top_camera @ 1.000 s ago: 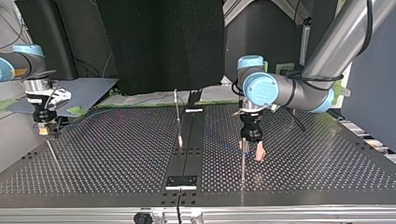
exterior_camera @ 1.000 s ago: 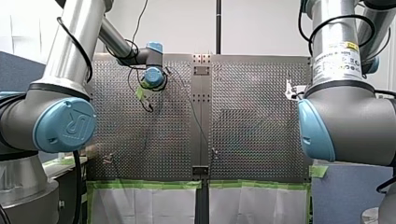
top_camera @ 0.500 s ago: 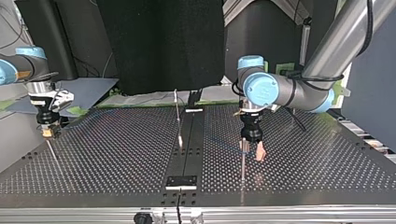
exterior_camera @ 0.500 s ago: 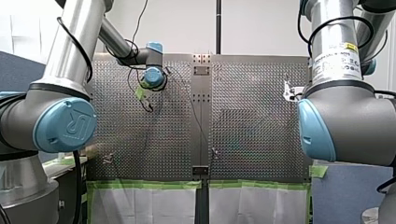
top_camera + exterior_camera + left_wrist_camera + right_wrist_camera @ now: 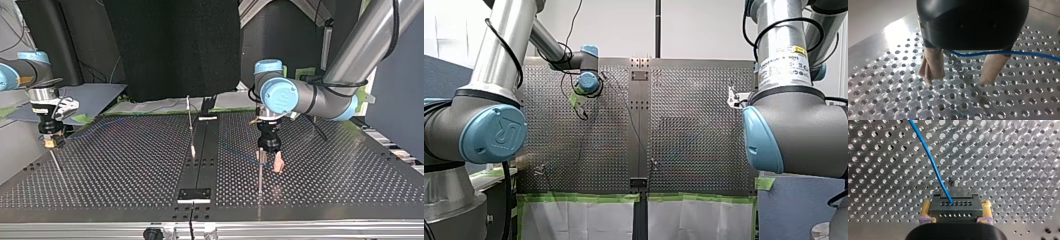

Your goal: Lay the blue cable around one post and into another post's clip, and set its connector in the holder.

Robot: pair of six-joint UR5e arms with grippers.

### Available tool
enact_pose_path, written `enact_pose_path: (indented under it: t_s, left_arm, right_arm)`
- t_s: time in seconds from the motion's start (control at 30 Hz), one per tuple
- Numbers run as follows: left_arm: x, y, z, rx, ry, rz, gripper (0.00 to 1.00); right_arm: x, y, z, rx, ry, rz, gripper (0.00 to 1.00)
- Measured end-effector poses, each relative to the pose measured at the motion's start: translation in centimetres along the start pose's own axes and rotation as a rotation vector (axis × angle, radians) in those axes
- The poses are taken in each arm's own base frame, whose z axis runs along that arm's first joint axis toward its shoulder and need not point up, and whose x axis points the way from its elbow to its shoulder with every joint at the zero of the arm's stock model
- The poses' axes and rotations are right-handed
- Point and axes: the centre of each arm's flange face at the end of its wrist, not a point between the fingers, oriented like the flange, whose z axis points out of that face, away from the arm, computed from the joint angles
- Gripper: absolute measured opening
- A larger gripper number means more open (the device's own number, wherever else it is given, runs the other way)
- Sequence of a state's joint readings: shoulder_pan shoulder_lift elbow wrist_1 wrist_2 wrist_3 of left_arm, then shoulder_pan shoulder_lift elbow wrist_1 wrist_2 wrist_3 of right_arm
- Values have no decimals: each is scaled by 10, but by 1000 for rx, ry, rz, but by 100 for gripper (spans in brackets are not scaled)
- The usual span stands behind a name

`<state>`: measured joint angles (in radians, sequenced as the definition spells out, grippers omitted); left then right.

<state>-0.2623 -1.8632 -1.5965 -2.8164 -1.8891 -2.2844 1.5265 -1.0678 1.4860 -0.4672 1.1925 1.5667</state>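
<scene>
Right gripper (image 5: 956, 204) is clamped on the connector (image 5: 955, 211), near the top view's left edge of the table (image 5: 100, 190) (bare plate either side). The cable (image 5: 930, 160) leads away ahead. Left gripper (image 5: 958, 81) has its fingers apart, the cable crossing between them, just beside a post (image 5: 260, 172).

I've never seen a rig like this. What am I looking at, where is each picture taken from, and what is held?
Two robot arms work over a perforated metal table. One picture looks from behind the arms, one faces them from across the table, and two come from cameras on the wrists. Thin upright posts stand on the table. My right gripper is shut on a black connector, with the blue cable leaving it. My left gripper is open; the cable runs between its beige-padded fingers, unclamped.
</scene>
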Motion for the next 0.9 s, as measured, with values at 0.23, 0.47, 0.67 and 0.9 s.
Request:
enact_pose_path:
  t_s: [0.23, 0.47, 0.67, 0.9]
  left_arm:
    - [0, 0, 0, 1, 1, 1, 100]
    - [1, -1, 0, 3, 1, 4, 100]
    - [0, -1, 0, 4, 1, 4, 100]
    - [1, -1, 0, 4, 2, 5, 100]
  right_arm:
    - [-1, 0, 1, -5, 0, 3, 40]
    - [-3, 0, 2, -7, 7, 14, 40]
    - [-4, 1, 3, -5, 16, 24, 40]
    - [-5, 1, 4, -6, 22, 26, 40]
